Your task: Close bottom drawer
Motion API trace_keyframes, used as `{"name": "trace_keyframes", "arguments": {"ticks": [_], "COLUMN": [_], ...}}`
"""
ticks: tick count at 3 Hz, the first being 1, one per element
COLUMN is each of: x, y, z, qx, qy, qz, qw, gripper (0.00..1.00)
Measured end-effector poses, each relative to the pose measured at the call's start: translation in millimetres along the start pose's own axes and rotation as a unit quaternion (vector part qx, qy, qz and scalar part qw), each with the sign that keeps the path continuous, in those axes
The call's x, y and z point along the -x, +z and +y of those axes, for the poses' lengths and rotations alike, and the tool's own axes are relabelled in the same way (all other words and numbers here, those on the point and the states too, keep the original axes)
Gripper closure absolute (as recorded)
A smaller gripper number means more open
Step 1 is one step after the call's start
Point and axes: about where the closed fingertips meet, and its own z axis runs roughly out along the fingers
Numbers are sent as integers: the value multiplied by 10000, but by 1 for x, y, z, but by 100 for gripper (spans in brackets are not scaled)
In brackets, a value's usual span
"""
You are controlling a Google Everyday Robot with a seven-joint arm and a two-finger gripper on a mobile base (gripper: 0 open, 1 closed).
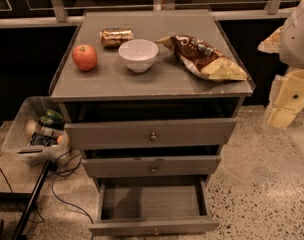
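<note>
The bottom drawer (154, 227) of the grey-brown cabinet is pulled far out, and its plain board floor (152, 201) is bare. Its slim front has a small round metal knob (155, 230) at the centre, near the lower edge of the camera view. The middle drawer (152, 166) and the top drawer (152, 133) above it stand out a little. My arm enters at the right edge, white above and pale yellow below. My gripper (287, 104) hangs to the right of the cabinet above the level of the cabinet top, apart from all drawers.
On the cabinet top (107, 84) lie a red apple (85, 57), a can on its side (116, 36), a white bowl (138, 54) and a chip bag (204, 57). A clear bin (22, 129) with items and black cables (67, 184) are on the floor at left.
</note>
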Motion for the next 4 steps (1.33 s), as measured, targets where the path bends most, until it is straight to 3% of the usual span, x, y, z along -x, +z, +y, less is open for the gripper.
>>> {"name": "trace_keyframes", "arguments": {"ticks": [1,2,4], "x": [0,-6,22], "y": [0,3,18], "z": [0,17,111], "qx": [0,37,-224], "qy": [0,71,-176], "qz": [0,-96,-910], "qw": [10000,9999,9954], "gripper": [0,0,0]}}
